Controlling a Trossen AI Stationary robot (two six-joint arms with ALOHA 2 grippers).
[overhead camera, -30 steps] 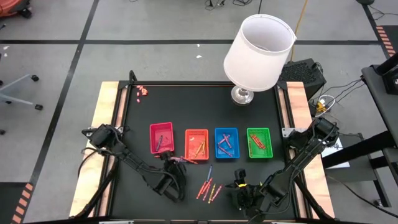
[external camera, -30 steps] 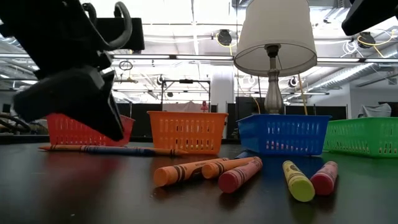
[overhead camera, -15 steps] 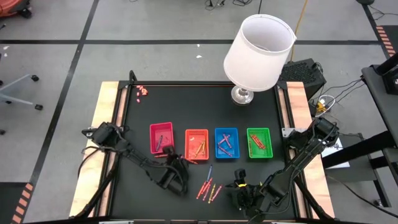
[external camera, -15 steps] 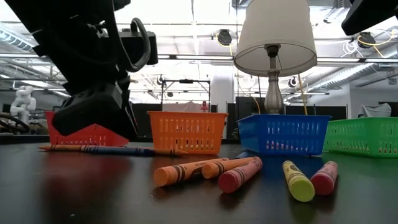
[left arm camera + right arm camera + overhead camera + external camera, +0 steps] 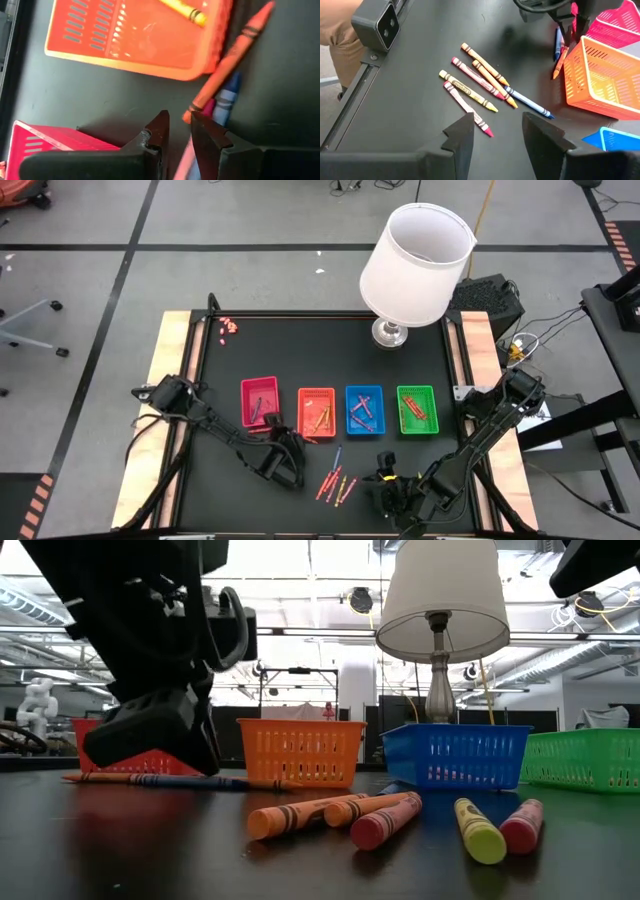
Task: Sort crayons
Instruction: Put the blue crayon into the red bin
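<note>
While the right gripper (image 5: 495,131) waits open and empty at the near edge, the left gripper (image 5: 177,131) hovers, jaws narrowly parted and empty, lined up over the orange wax crayon (image 5: 227,60) beside the orange plastic tray (image 5: 145,42); seemingly to pick it.

table (image 5: 225,395): matt black | trays (image 5: 300,745): slotted plastic | crayons (image 5: 475,90): paper-wrapped

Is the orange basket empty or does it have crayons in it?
Not empty: the orange basket holds a few crayons, one yellow crayon showing in the left wrist view.
</note>
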